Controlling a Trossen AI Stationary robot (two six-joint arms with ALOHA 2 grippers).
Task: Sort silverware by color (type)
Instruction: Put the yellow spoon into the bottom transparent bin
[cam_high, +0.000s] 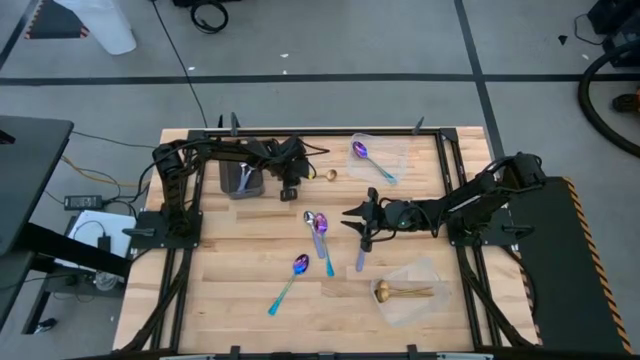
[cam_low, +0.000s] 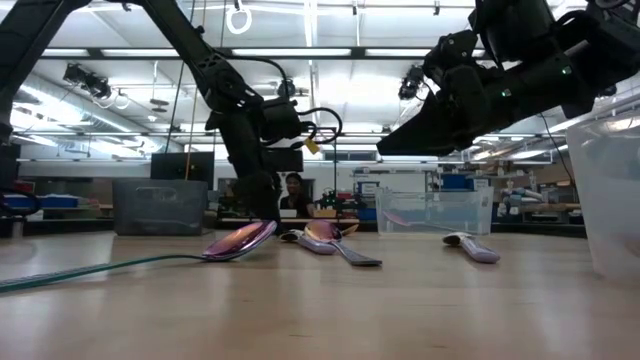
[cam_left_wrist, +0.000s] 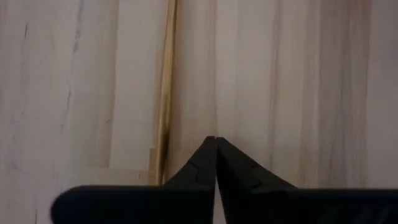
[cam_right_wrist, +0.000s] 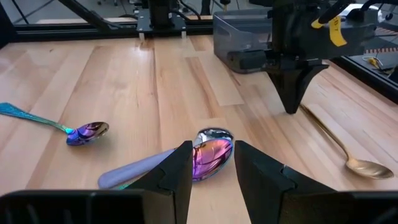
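Nearest the low camera lies an iridescent spoon (cam_low: 238, 240), its bowl tipped up and its teal handle trailing across the table (cam_high: 230, 310). Further back, two overlapping spoons (cam_right_wrist: 208, 152) — one silver, one purple-blue — sit just left of the right gripper (cam_right_wrist: 211, 165), which points toward them with fingers parted. The left gripper (cam_left_wrist: 216, 146), fingers pressed together and apparently empty, points down beside the gold spoon's (cam_right_wrist: 339, 146) thin handle, near the dark tray (cam_high: 241, 180). Another purple spoon (cam_high: 368, 160) already rests in a clear container (cam_high: 395, 148), and a gold one (cam_high: 400, 292) in another. These spoons look light, stiff and slick — best pinched across the narrow handle, since the rounded bowl would likely slip free.
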